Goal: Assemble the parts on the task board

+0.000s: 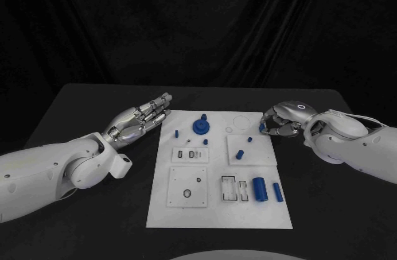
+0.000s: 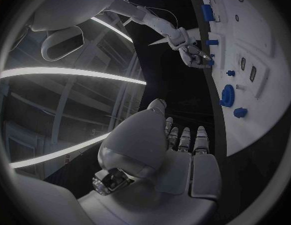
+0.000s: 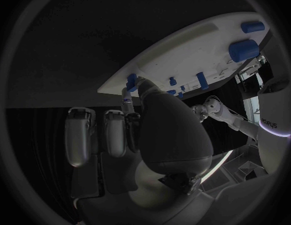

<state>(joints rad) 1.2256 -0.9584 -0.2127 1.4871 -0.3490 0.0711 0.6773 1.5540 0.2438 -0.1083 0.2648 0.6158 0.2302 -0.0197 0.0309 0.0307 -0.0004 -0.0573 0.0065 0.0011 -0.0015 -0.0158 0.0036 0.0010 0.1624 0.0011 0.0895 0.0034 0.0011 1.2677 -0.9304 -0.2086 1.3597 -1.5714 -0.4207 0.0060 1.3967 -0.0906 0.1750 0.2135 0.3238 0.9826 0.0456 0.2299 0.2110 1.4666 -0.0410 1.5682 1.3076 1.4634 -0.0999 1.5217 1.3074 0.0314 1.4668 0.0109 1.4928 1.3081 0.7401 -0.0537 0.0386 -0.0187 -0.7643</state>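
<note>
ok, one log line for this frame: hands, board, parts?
left hand: open, beside task board, holds nothing | right hand: at board's far right edge, pinching small blue part | other parts on board: untouched

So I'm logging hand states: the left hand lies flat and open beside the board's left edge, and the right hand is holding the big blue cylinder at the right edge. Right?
Not quite. The left hand does lie open beside the task board, but the right hand pinches a small blue part. In the head view the big blue cylinder lies untouched on the board's near right part.
</note>
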